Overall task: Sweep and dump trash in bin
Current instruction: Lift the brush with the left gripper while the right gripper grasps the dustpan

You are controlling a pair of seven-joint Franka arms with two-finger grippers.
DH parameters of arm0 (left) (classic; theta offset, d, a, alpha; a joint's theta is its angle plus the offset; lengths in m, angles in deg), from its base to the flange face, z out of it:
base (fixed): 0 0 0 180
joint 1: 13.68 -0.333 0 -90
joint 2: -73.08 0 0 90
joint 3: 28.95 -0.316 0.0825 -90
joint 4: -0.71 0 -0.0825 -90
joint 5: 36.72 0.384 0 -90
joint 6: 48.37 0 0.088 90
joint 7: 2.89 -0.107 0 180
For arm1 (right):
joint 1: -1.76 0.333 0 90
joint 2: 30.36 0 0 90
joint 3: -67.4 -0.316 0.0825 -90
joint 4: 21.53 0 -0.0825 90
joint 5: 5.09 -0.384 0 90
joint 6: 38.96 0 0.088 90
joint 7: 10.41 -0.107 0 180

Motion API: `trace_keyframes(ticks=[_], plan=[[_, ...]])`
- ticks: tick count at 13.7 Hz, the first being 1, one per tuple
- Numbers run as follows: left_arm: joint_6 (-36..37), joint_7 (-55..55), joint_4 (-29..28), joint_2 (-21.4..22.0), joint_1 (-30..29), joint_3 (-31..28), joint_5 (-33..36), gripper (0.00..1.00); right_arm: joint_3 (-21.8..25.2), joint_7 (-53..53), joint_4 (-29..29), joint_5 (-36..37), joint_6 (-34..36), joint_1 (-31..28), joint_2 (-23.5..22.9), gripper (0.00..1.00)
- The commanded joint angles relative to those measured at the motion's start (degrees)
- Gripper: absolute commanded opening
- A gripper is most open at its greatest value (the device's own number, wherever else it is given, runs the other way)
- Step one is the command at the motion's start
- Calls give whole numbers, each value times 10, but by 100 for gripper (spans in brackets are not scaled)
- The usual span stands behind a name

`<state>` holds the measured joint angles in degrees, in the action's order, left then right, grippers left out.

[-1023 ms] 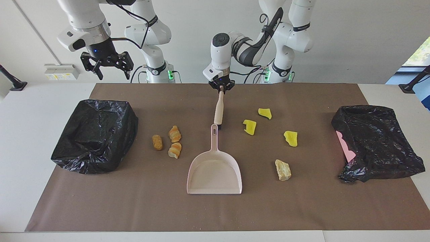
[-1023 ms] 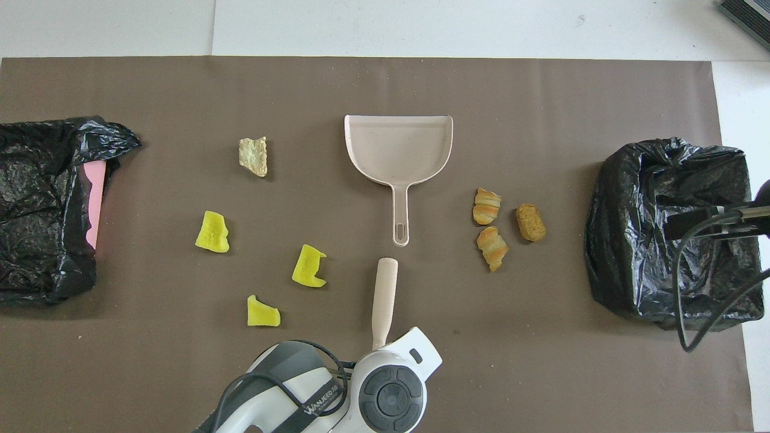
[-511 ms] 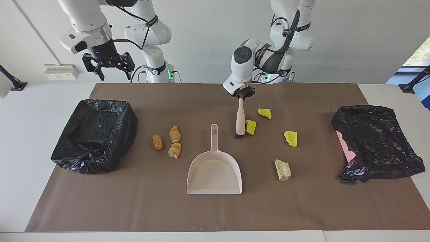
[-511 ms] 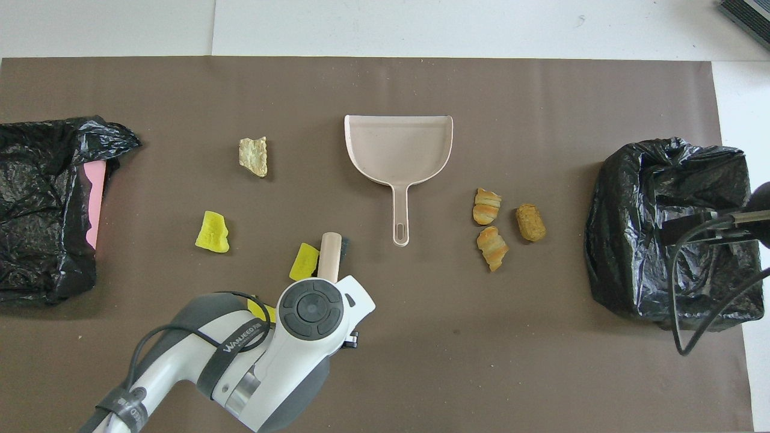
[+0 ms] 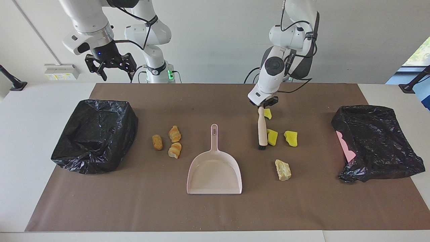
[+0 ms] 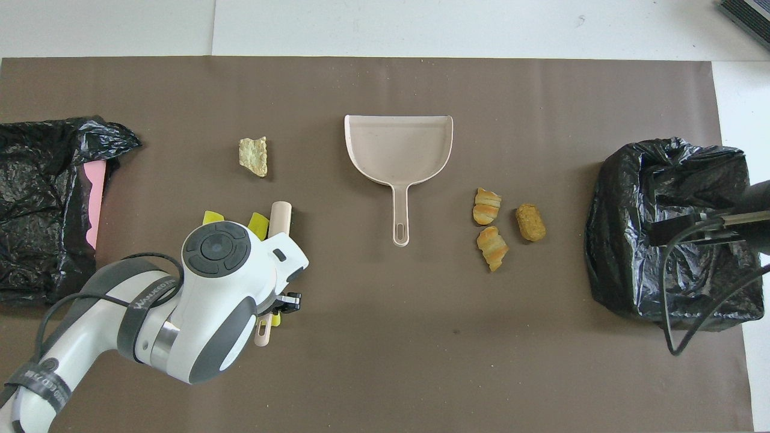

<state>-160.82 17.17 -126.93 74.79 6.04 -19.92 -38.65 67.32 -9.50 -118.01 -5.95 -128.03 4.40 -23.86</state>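
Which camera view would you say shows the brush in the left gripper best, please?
The facing view: the brush juts out level from the left gripper, its dark bristles at the mat beside a yellow chunk. In the overhead view, the arm hides all but its two ends.

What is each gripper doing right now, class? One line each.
Left gripper: shut on the brush handle, bristles down beside a yellow chunk.
Right gripper: open, empty, waiting raised near the bin.

Yellow chunks (image 5: 290,138) lie beside the brush (image 5: 262,129); bread pieces (image 5: 174,141) beside the dustpan (image 5: 215,168).
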Motion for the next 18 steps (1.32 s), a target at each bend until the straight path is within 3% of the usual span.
trace_keyframes(ticks=[1,5,9,14,16,18], plan=[[29,-8,13,33,-25,6,11,0,-4,-12,-6,-19,-61,34,-50,100],[102,-8,28,73,-60,6,11,0,-4,-128,21,-17,-137,113,-140,100],[139,25,-2,105,-57,7,11,0,-5,-237,115,-15,-179,176,-281,100],[169,-91,-66,162,-33,11,-34,0,-12,-288,156,-14,-221,231,-355,100],[233,-96,-69,179,-17,11,-35,0,-12,-288,151,-16,-232,244,-366,100],[243,-105,-76,184,1,11,-54,0,-12,-279,144,-19,-234,241,-365,100]])
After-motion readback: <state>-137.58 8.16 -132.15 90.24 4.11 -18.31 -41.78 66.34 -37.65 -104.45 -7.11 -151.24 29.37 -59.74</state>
